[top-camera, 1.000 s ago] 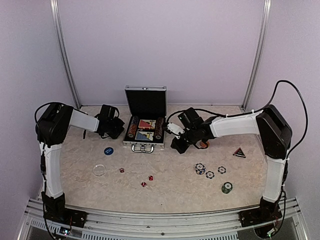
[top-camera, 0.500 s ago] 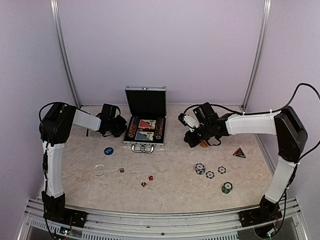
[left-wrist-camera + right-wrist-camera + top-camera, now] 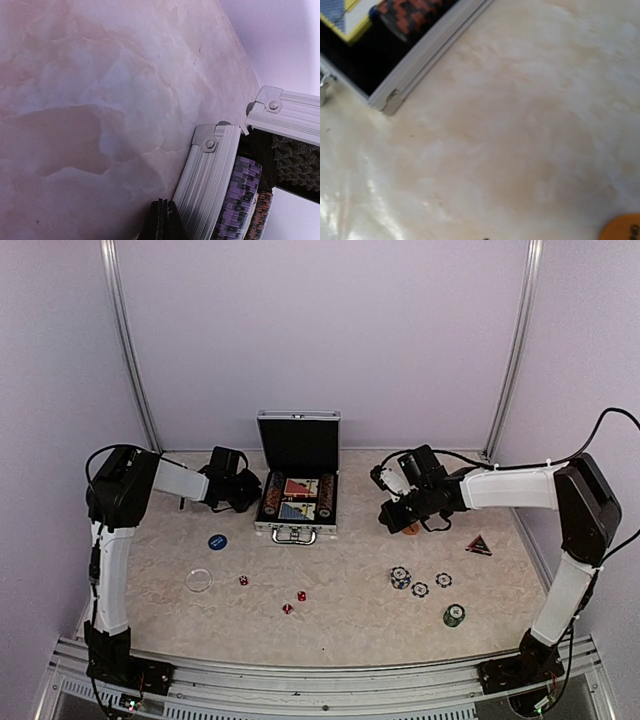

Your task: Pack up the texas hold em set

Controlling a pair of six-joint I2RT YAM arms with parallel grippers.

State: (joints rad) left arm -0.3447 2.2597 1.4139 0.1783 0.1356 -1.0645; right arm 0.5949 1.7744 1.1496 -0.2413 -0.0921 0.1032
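- The case (image 3: 297, 502) stands open with its lid upright, chip rows and card decks already inside. Over the last second it has slid a little sideways across the desk (image 3: 340, 640), away from the left arm's side.
- The left fingers (image 3: 162, 219), pressed together and empty, have followed it. The case's ribbed left wall is just beside their tips; whether they touch it cannot be told.
- The right fingers (image 3: 390, 512), also together and empty, have drawn back from the case's right front corner. The case is now well apart on their left, and an orange disc (image 3: 622, 227) lies near them.
- This reads as nudging the case into place, not packing.
- The loose chips (image 3: 401, 577), red dice (image 3: 301, 595) and blue disc (image 3: 217, 541) lie well short of both fingers, toward the arm bases, so most of the packing remains.
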